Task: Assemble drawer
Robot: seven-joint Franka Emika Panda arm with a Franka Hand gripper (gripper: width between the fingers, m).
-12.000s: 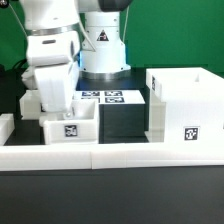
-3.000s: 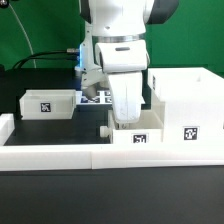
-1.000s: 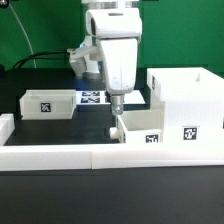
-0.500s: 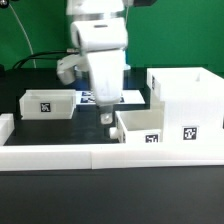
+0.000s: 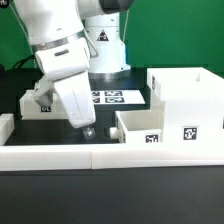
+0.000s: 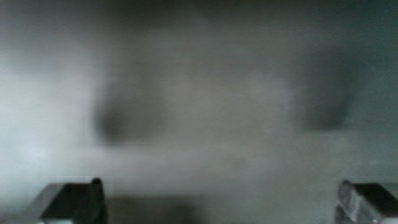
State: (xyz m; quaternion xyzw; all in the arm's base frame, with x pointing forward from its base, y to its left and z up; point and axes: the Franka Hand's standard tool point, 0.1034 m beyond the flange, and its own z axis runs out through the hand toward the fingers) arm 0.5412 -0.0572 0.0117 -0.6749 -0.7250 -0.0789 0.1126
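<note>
The large white open shell [image 5: 186, 100] stands at the exterior view's right. One small tray [image 5: 140, 128] sits right beside its left wall, tag facing front. The other small tray [image 5: 34, 104] stands at the left, partly hidden behind my arm. My gripper [image 5: 88, 128] hangs tilted low over the dark table between the two trays, touching neither. In the wrist view my gripper [image 6: 222, 205] is open, its fingertips [image 6: 75, 200] far apart with nothing between them. The rest of that view is a grey blur.
The marker board [image 5: 110, 97] lies flat behind the trays, before the robot base [image 5: 103, 50]. A long low white border wall [image 5: 110, 155] runs along the front. A small white block [image 5: 5, 127] sits at the far left.
My arm has swung from over the tray beside the shell toward the exterior view's left and tilted. The tray stays by the shell. The left tray is now partly covered by the arm.
</note>
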